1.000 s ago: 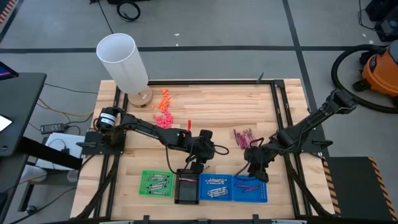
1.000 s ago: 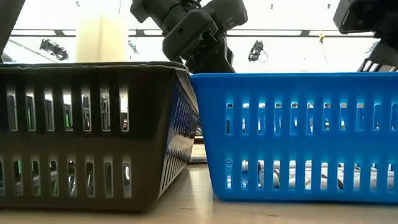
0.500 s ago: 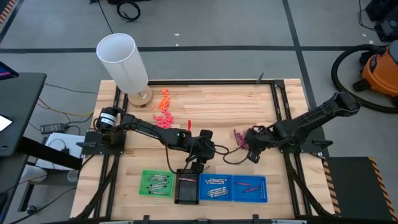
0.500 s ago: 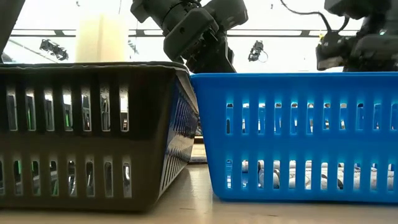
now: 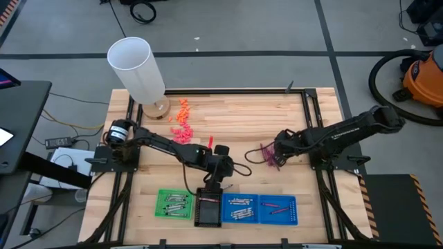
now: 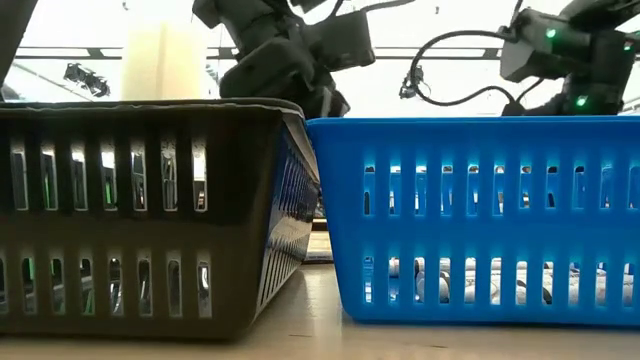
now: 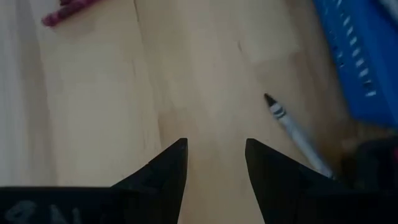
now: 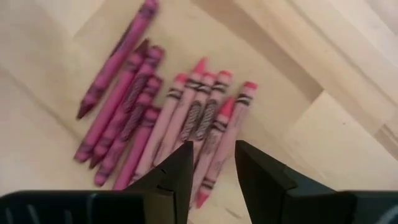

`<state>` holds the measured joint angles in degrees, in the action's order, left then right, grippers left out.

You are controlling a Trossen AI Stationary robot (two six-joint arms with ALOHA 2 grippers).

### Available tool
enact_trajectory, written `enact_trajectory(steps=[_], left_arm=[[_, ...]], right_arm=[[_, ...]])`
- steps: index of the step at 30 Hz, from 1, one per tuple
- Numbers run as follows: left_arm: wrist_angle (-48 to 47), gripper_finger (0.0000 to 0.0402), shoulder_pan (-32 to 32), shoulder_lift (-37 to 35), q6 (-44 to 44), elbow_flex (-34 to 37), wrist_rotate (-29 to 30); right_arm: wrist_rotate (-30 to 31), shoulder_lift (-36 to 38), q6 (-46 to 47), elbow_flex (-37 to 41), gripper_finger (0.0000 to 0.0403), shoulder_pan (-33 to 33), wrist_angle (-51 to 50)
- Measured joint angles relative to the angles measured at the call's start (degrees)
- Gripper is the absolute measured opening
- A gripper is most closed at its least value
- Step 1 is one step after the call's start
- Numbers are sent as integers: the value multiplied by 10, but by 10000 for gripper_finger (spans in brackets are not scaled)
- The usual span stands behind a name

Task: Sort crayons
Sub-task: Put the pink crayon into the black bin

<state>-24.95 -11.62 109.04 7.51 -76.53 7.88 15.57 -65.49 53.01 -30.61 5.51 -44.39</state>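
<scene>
Mid-sort, between picks. Right end effector (image 8: pixel 211 171) poised just above magenta crayons (image 8: pixel 168 124) heaped on bench (image 8: pixel 323 137), fingers parted, nothing gripped. Left end effector (image 7: pixel 214 165) likewise released and empty, grey crayon (image 7: pixel 292 127) just ahead beside blue tray (image 7: pixel 364 56). Next, judged: lowering to straddle one crayon, then clenching.

Bright overhead light, backlit baskets, blurred wrist views
</scene>
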Motion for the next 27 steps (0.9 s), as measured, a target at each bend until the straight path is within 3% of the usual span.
enact_trajectory(steps=[6,17,27], left_arm=[[-31,172,-27,-21,1,0,49],[-50,172,-49,-24,15,3,57],[1,172,-49,-72,-2,96,108]], right_arm=[[0,0,-12,1,128,-51,2],[-1,-30,-72,2,130,-113,30],[-13,-71,-110,2,130,-135,52]])
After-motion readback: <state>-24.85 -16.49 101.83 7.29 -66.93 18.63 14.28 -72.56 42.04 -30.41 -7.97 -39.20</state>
